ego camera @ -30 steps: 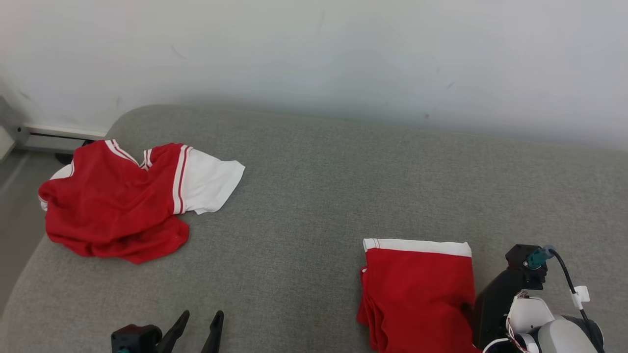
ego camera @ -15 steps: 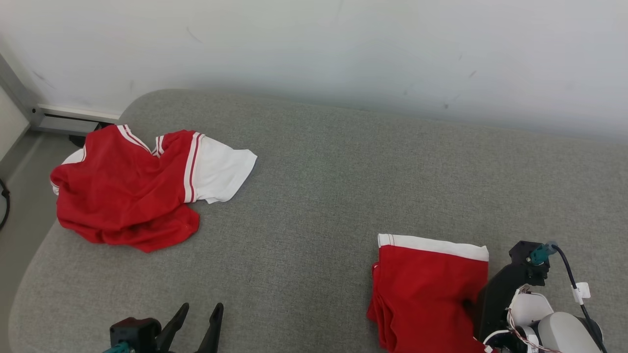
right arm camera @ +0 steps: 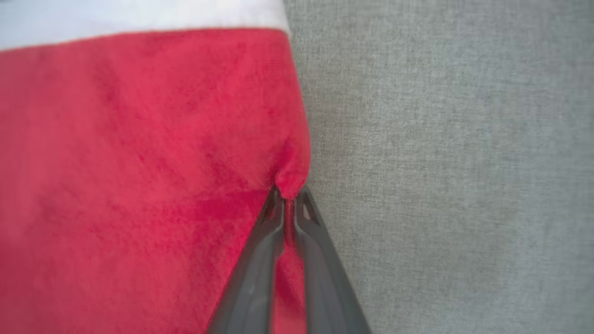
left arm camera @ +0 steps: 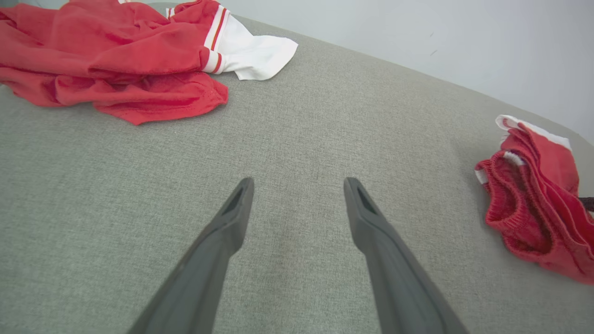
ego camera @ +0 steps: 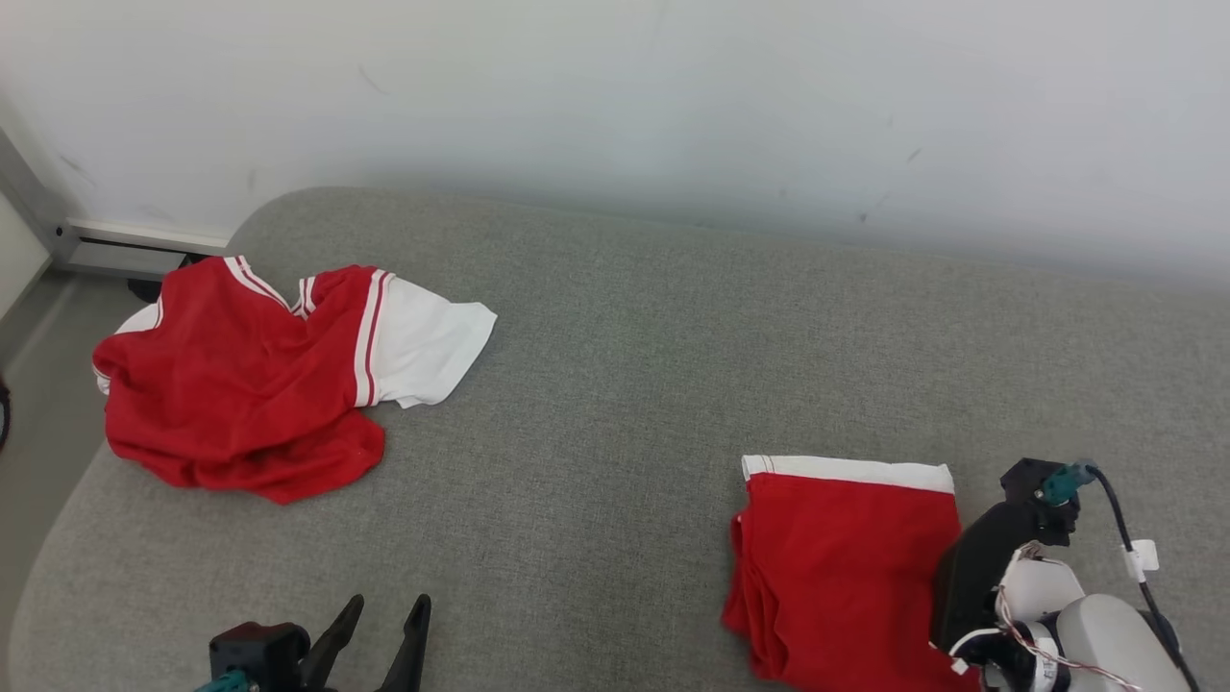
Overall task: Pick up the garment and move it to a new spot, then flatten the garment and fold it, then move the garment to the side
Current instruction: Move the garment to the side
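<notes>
A folded red garment (ego camera: 846, 557) with a white band along its far edge lies on the grey couch (ego camera: 625, 384) at the front right. The left wrist view shows this garment (left arm camera: 533, 204) from its layered side. My right gripper (right arm camera: 288, 195) is shut on a small pinch of the garment's (right arm camera: 139, 162) right edge. The right arm's black wrist (ego camera: 990, 557) stands over that edge. My left gripper (ego camera: 388, 607) hovers open over bare cushion at the front left, and nothing is between the open left gripper's (left arm camera: 298, 185) fingers.
A crumpled red shirt with white sleeves (ego camera: 240, 384) lies at the couch's far left, near its rounded edge, and also appears as the red shirt (left arm camera: 116, 60) in the left wrist view. A pale wall (ego camera: 615, 96) runs behind the couch. The floor (ego camera: 29, 432) drops off at the left.
The head camera has shifted a little, so the whole picture has moved. My right gripper has closed on the garment's right edge. The left gripper has stayed open in place.
</notes>
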Tool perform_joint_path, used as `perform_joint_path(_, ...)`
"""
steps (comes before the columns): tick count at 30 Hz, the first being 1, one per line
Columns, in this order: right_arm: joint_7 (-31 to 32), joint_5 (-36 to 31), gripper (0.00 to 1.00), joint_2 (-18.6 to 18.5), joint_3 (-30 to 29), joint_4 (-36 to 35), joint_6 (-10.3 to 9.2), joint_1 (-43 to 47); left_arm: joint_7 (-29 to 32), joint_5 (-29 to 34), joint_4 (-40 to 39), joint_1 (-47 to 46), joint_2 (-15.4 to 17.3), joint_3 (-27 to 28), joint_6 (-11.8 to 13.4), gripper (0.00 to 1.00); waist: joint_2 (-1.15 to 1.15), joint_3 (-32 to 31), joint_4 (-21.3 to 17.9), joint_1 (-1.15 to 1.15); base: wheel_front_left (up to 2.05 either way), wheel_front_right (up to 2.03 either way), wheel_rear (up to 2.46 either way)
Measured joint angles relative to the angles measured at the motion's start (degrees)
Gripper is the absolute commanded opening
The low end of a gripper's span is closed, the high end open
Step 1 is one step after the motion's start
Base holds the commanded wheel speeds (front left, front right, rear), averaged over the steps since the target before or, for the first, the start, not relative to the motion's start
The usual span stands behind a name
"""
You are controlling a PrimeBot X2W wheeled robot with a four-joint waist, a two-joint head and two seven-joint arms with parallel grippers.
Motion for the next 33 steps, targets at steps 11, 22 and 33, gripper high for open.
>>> perform_joint_path(11,-0.2,-1.3,0.0,-11.5,-5.4,-0.9,0.09,-0.5,-0.1,-0.1,-0.3,0.5,0.8,0.5,0.0,1.0,0.0,-0.9,-1.8,0.0,0.0,0.0,0.0)
perform_joint_path(22,-1.3,-2.5,0.0,-17.7,-8.3,-0.7,0.64,-4.1,-0.4,-0.1,-1.8,1.4,1.6,1.2,0.1,1.0,0.0,0.8,-4.6,0.0,0.0,0.0,0.0)
perform_joint_path(33,-4.2,-3.6,0.0,-19.6,-6.6,-1.2,3.2,-5.8,-0.4,-0.1,-2.3,1.4,1.7,1.3,0.1,1.0,0.0,1.7,-8.9,0.0,0.0,0.0,0.0)
